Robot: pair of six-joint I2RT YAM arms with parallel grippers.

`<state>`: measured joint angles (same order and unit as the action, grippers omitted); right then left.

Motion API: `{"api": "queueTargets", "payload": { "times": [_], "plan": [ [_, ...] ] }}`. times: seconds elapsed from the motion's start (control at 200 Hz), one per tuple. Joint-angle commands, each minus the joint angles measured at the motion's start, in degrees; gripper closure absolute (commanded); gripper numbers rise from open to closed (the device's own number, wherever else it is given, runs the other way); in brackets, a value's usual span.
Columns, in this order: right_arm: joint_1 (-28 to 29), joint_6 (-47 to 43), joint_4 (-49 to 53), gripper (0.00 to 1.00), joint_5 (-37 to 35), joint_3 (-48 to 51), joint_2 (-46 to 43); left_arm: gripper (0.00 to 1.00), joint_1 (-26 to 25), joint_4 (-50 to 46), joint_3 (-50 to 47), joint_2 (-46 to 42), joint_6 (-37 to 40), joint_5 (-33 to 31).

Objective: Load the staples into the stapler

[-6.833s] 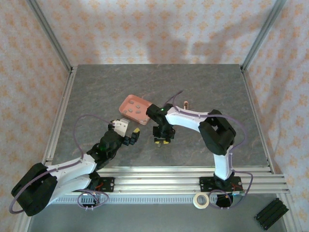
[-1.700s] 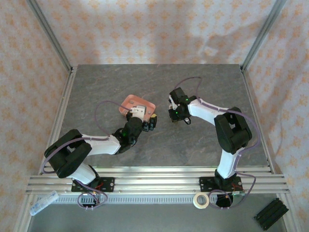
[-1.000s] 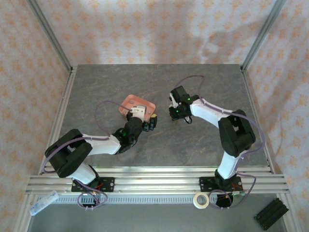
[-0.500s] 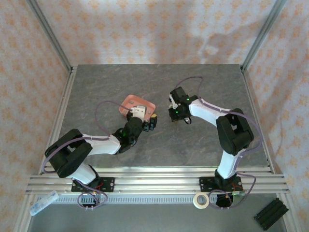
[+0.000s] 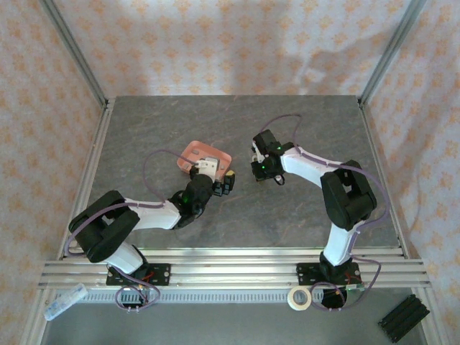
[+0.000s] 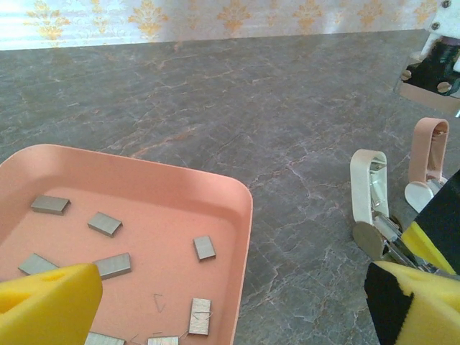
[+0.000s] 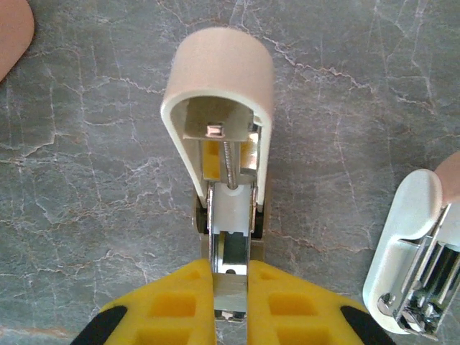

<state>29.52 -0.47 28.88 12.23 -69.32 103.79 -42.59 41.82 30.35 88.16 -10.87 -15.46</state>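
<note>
Several small grey staples [image 6: 204,247] lie scattered in the salmon-pink tray [image 6: 243,215]. My left gripper [image 6: 230,305] hangs over the tray's right edge, open, its yellow fingertips [image 6: 47,302] far apart with nothing between them. From above, the left gripper [image 5: 224,180] sits over the right part of the tray [image 5: 192,151]. The stapler [image 7: 224,115] lies on the table with its pink-and-white lid flipped open and the metal channel bare. My right gripper [image 7: 230,302] is shut on a grey staple strip at that channel's near end. The left wrist view shows the stapler [image 6: 366,190] to the right of the tray.
A second small pink-and-white object [image 7: 413,251] lies just right of the stapler, also visible behind it as the pink-and-white object [image 6: 428,154]. The table is grey marble [image 5: 323,129], framed by aluminium rails and patterned walls. A tape roll [image 5: 299,297] lies in front of the rail.
Since the earliest frame the left arm has reached out to the tray and the right gripper has shifted back and to the right. Over the last second only the right arm has moved, slightly.
</note>
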Motion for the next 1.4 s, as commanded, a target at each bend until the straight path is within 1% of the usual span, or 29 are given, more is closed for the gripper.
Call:
{"api": "queueTargets", "payload": {
  "times": [0.0,0.26,0.896,1.151,1.396],
  "plan": [
    [0.1,0.4,0.9,0.86,-1.9,0.7,0.9,0.04,0.7,2.1,0.8,0.3,0.5,-0.6],
    [0.5,0.4,0.6,0.87,-0.4,0.8,1.0,0.04,0.6,2.2,0.6,0.3,0.4,-0.6],
    [1.1,1.0,3.1,0.87,-2.8,0.2,1.9,0.05,0.7,2.6,0.2,0.3,0.5,-0.6],
    [1.3,3.2,3.0,0.87,-3.0,-0.8,-0.9,0.05,0.7,3.1,-0.3,0.0,0.4,-0.7],
    [1.2,6.4,0.1,0.87,-1.9,-0.3,-4.0,0.05,0.7,5.9,-2.4,-0.6,-0.3,-0.8]
  ]
}}
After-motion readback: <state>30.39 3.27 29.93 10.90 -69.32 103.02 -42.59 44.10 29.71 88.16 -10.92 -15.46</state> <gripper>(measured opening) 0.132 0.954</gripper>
